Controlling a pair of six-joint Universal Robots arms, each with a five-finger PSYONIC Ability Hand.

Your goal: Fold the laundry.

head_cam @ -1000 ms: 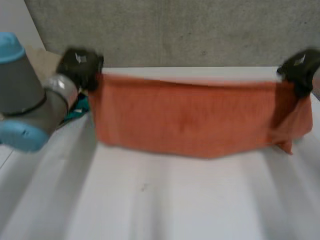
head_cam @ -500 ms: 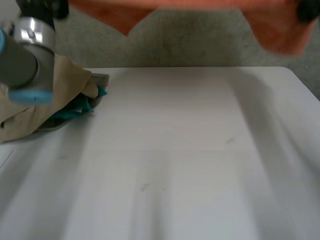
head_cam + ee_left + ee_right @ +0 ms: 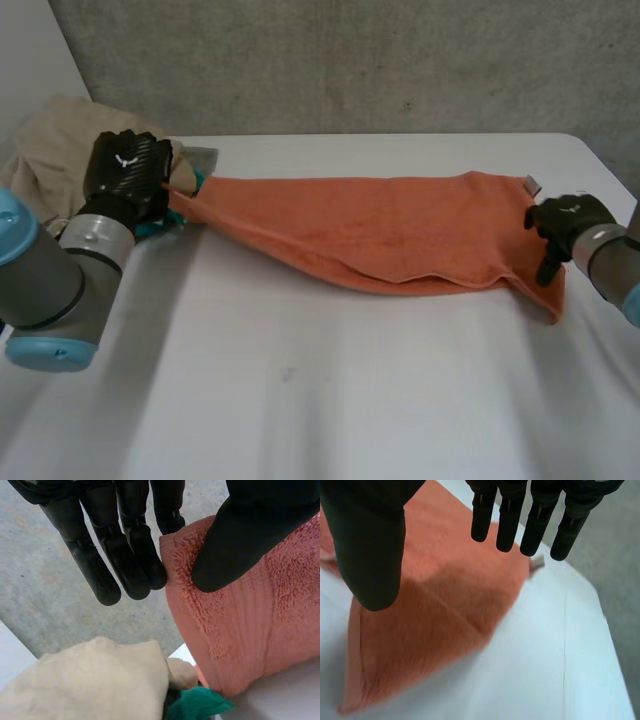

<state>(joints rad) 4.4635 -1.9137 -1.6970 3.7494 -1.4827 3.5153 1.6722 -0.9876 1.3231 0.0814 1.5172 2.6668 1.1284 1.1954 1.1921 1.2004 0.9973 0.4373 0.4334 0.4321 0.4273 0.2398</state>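
Note:
An orange towel (image 3: 400,235) lies stretched in a long band across the far half of the white table (image 3: 350,400). My left hand (image 3: 125,170) is at its left end, beside the laundry pile. In the left wrist view the fingers (image 3: 125,555) and thumb pinch the orange towel's (image 3: 250,625) corner edge between them. My right hand (image 3: 565,222) rests over the towel's right end, near a small tag. In the right wrist view its fingers (image 3: 510,515) are straight and spread from the thumb, with the orange towel (image 3: 435,625) lying flat on the table beneath them.
A pile of laundry sits at the table's back left corner: a beige cloth (image 3: 50,140) with a teal cloth (image 3: 150,228) under it, right beside my left hand. The table's right edge runs close behind my right hand. Grey floor shows behind the table.
The towel was held up taut by both hands, swung high, and now lies on the table. My right hand has let go of its end; the left still pinches its corner.

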